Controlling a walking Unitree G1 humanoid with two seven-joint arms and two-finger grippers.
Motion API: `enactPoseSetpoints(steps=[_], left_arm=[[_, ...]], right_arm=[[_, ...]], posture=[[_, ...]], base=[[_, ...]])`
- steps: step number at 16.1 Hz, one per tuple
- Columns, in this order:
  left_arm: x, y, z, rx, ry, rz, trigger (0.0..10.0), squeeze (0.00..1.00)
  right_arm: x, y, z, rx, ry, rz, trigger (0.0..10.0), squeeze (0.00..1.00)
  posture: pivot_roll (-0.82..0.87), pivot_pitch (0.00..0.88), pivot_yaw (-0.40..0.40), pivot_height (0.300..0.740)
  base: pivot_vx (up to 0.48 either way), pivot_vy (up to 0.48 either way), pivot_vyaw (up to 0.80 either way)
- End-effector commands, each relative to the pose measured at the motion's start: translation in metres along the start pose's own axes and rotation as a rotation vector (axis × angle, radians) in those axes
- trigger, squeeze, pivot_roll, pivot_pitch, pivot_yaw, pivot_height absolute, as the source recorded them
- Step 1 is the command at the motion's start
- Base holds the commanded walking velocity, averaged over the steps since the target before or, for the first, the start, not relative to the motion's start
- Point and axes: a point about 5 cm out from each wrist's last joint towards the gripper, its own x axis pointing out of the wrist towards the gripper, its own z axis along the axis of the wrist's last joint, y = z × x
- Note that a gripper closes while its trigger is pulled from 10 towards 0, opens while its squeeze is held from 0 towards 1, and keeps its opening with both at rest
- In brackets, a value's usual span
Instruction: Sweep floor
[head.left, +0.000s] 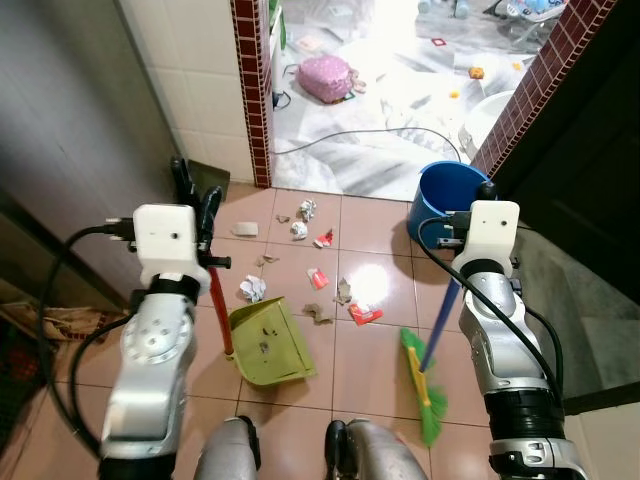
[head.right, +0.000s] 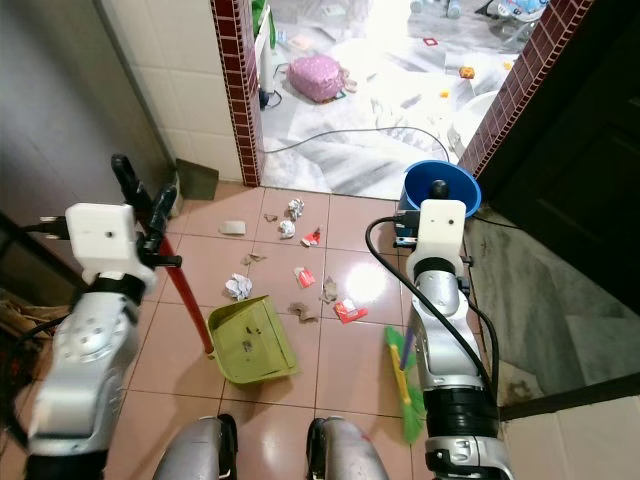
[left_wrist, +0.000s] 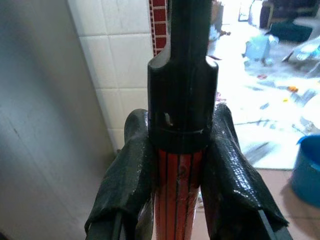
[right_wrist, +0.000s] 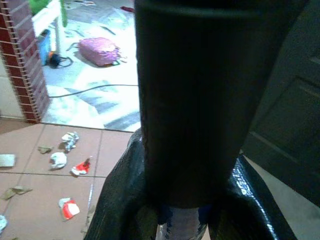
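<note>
Both grippers clamp handles (left gripper (left_wrist: 177, 175) the dustpan (head.left: 268, 342), right gripper (right_wrist: 187, 200) the broom (head.left: 428, 385)); scraps (head.left: 330, 295) lie ahead between them, nearer the dustpan's mouth.

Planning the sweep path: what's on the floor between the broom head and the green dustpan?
In the left eye view, between the broom head and dustpan the tiles are bare; the red wrapper and brown scraps lie just beyond that stretch.

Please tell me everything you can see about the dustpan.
The dustpan is a light green scoop, plastic by its look, on a long red handle with a black top. It rests on the tiled floor, its open mouth facing the paper scraps, with a few specks inside. The left gripper holds the handle upright, fingers closed around it.
</note>
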Motion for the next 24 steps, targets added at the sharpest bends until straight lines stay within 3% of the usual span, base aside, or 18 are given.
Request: enactPoseSetpoints(steps=[1, 5, 10, 24], left_arm=[[0.005, 0.001, 0.012, 0.077, -0.094, 0.027, 10.0, 0.0], [0.007, 0.006, 0.006, -0.033, -0.068, -0.029, 10.0, 0.0], [0.007, 0.006, 0.006, -0.043, -0.093, -0.05, 10.0, 0.0], [0.017, 0.006, 0.015, -0.037, -0.133, -0.083, 10.0, 0.0]], right_arm=[[0.001, -0.002, 0.017, 0.018, -0.09, 0.01, 10.0, 0.0], [0.003, -0.003, 0.022, 0.008, -0.124, -0.015, 10.0, 0.0], [0.004, 0.0, 0.027, -0.003, -0.16, -0.012, 10.0, 0.0], [0.01, 0.005, 0.03, 0.006, -0.182, -0.009, 10.0, 0.0]], posture=[[-0.02, 0.164, -0.075, 0.74], [-0.03, 0.183, -0.075, 0.74], [-0.03, 0.192, -0.057, 0.74], [-0.02, 0.169, -0.039, 0.74]], base=[[0.0, 0.0, 0.0], [0.0, 0.0, 0.0], [0.124, 0.0, -0.38], [0.314, 0.0, 0.0]])
